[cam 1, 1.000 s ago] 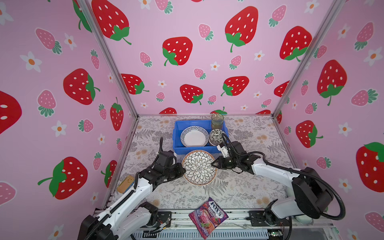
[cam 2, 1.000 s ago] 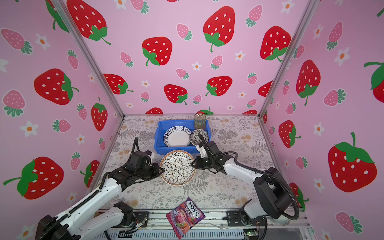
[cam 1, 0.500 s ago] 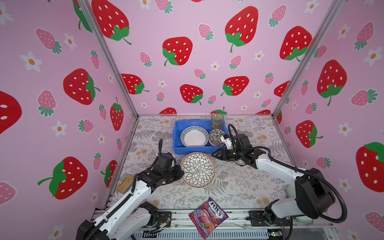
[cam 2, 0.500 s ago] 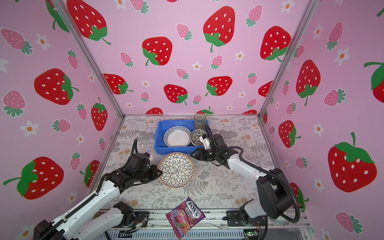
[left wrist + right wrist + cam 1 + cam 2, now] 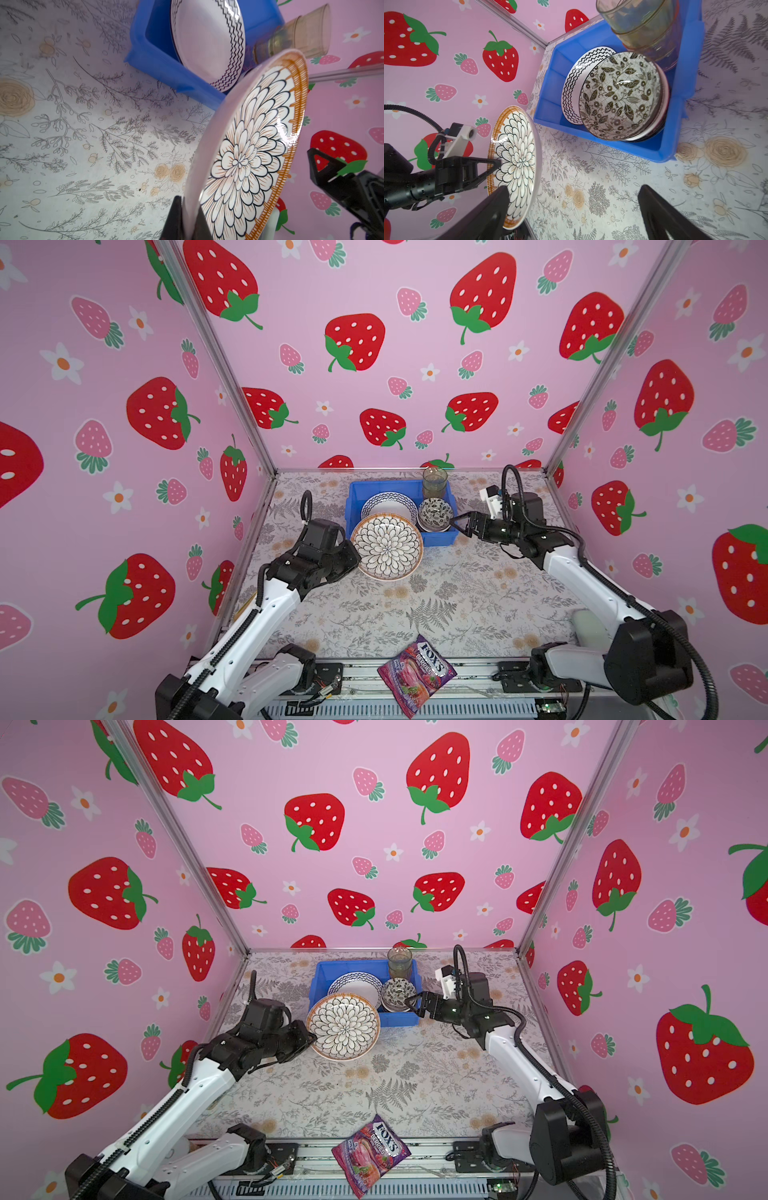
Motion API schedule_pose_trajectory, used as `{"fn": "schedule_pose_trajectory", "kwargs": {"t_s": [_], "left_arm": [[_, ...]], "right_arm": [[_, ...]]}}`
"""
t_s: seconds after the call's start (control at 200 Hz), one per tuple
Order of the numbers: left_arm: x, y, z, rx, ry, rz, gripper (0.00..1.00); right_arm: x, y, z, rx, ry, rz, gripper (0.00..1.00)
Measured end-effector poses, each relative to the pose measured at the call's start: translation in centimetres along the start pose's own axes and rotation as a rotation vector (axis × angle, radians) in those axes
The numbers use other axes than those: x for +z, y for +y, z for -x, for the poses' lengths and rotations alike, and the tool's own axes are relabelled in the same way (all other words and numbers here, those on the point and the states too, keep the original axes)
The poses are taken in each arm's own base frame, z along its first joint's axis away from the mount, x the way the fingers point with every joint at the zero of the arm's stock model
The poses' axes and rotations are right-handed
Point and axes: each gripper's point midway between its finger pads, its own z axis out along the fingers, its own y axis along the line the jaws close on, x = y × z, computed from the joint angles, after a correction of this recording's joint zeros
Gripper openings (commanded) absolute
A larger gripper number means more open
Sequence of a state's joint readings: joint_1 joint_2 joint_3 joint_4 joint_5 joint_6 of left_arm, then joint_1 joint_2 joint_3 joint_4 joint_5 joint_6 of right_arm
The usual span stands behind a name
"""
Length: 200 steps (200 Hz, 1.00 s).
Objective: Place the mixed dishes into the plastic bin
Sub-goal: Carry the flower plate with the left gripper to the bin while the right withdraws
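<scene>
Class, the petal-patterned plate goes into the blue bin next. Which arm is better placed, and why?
Left. The left gripper is shut on the rim of the petal-patterned plate, close to the blue bin; the right gripper is open and empty.

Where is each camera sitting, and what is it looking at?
Top views: high up on the robot's side, looking down; left gripper pinches the flower plate, right gripper open beside the blue bin.
Left wrist: behind the left gripper, facing plate and bin; its fingers show.
Right wrist: behind the right gripper, facing bin and bowl; its open fingers show.
Shared: all views show plate and bin.
</scene>
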<state>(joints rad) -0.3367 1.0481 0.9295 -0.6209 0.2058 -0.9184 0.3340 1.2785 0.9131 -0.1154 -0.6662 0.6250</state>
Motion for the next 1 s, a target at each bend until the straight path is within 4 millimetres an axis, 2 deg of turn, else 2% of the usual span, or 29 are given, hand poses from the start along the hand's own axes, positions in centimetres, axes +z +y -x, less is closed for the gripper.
{"fn": "schedule_pose_trajectory", "kwargs": {"t_s": [0.165,0.35,0.485,0.765,1.0], "left_arm": [[0.8,-1.2,3.8,-0.057,-0.028,0.008,0.00],[3.3,-2.5,7.1,-0.077,-0.028,0.035,0.00],[5.3,-3.1,9.0,-0.078,-0.039,0.048,0.00],[9.0,-3.1,11.9,-0.094,-0.057,0.082,0.00],[12.2,-2.5,12.9,-0.100,-0.047,0.105,0.00]], "right_arm": [[-1.3,-1.6,-1.0,0.026,-0.010,-0.019,0.99],[-3.3,-3.7,-2.0,0.063,-0.042,-0.055,0.99],[-4.7,-4.5,-2.2,0.075,-0.073,-0.074,0.99],[-6.3,-5.4,-3.1,0.088,-0.092,-0.103,0.99],[-6.7,-5.9,-3.9,0.093,-0.088,-0.120,0.99]]}}
